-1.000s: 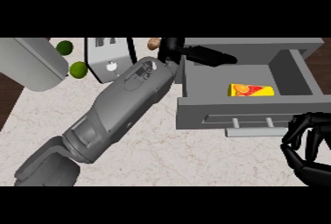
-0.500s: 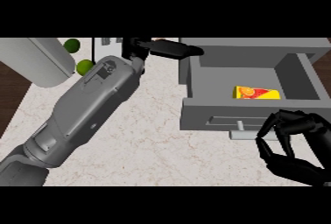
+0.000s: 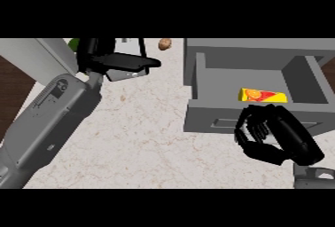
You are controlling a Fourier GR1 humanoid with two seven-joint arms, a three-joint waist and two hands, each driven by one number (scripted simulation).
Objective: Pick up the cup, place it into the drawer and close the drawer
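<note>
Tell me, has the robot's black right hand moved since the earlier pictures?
Yes. The black right hand moved leftward: earlier below the right corner of the open grey drawer, now over its front panel.

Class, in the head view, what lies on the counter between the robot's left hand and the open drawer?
Head view: only bare counter separates the left hand from the drawer; a small brown item sits just behind that gap.

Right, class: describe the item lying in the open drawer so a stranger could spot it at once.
Find the open grey drawer at the right of the counter. Inside, near its front wall, lies a yellow cup with an orange-red print. It is the only brightly coloured thing there, just beyond the black right hand.
</note>
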